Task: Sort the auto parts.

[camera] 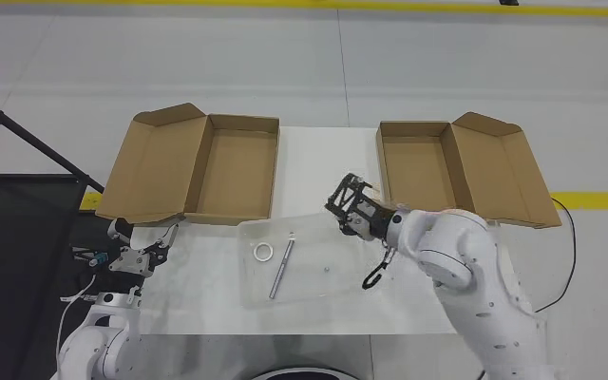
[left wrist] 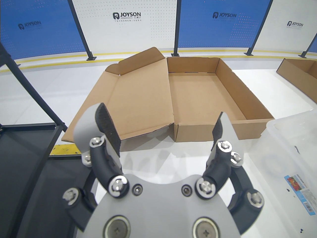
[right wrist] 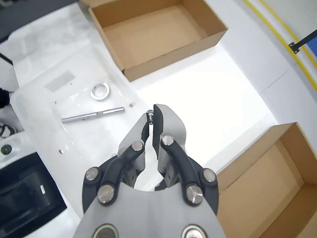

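A small screw point(right wrist: 149, 113) is pinched between the fingertips of the right hand point(right wrist: 150, 118), which is pressed together on it. The hand is held over the edge of the clear plastic tray point(camera: 328, 290), with the right cardboard box point(camera: 418, 176) just beside it. Nothing can be seen inside that box. Nothing can be seen inside the left cardboard box point(camera: 237, 171) either, which sits well apart from the right hand, past the tray. So no part looks sorted yet. The screw is judged to be the first part in hand, and it has not been dropped into a box.

In the tray, near the right hand and lower than it, a metal ring point(right wrist: 100, 91) and a metal rod point(right wrist: 92, 115) are lying close together, not touching. Two tiny bits point(right wrist: 132, 104) are also seen on the tray floor, one close to the fingertips and one farther off. They are too small to be named. All of these are judged to be left for sorting.

The left hand point(left wrist: 161, 112) is spread wide and nothing is held in it. It is seen over the tabletop point(camera: 328, 171), with the left box just in front of it and the tray off to one side.
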{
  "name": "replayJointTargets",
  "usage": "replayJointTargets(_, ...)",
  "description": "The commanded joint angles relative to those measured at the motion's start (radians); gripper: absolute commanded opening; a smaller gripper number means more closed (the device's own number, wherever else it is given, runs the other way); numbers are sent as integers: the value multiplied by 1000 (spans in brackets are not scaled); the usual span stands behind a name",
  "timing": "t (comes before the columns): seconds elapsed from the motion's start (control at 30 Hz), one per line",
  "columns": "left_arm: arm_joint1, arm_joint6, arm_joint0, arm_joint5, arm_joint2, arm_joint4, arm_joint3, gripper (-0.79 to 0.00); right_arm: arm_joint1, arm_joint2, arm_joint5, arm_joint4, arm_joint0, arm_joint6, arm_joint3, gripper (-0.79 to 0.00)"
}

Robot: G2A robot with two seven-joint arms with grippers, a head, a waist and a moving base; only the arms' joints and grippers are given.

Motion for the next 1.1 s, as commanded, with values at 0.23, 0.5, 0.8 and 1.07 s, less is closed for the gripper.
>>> replayJointTargets(0.23, 0, 0, 0, 0, 0, 0, 0, 0, 20, 168, 111, -74, -24, -66, 25, -785)
replayJointTargets(0.5, 0, 0, 0, 0, 0, 0, 0, 0, 9, 83, 237, -271, 123, -13, 330, -785)
replayJointTargets(0.8, 0, 0, 0, 0, 0, 0, 0, 0, -18, -21, 224, -308, 314, 14, 738, -785)
replayJointTargets(1.07, 0, 0, 0, 0, 0, 0, 0, 0, -31, -62, 194, -312, 384, 37, 846, -699)
